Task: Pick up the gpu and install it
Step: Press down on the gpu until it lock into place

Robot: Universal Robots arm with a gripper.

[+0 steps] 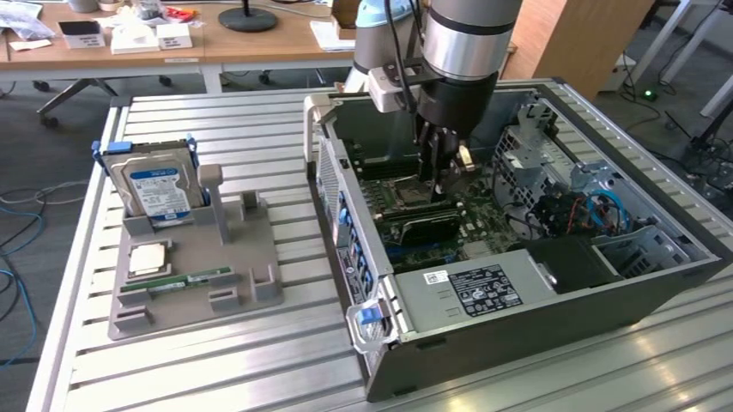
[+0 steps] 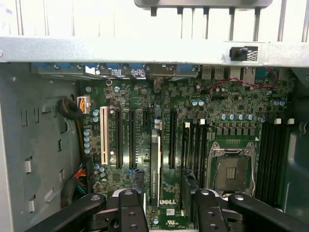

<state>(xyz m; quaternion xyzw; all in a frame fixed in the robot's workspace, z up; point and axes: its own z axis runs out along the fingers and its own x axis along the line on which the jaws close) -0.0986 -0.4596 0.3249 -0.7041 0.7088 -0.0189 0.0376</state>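
Observation:
In the wrist view I see the gpu (image 2: 154, 164) edge-on as a thin green and white strip between my two black fingers (image 2: 128, 212). My gripper (image 2: 166, 212) is part open around it. It stands in one of the long black expansion slots (image 2: 131, 140) of the motherboard (image 2: 193, 96). From the exterior view, my gripper (image 1: 441, 167) reaches straight down into the open computer case (image 1: 343, 197), towards the far part of the board, and the card is in plain view in front of the fingers.
A grey parts tray (image 1: 195, 257) at the exterior view's left carries a hard drive (image 1: 164, 184), a RAM stick (image 1: 189, 281) and a square chip (image 1: 149, 257). Inside the case are the bare CPU socket (image 2: 234, 166), a power supply (image 1: 475, 287), drive cages (image 1: 596, 197) and cable bundles (image 2: 72, 108).

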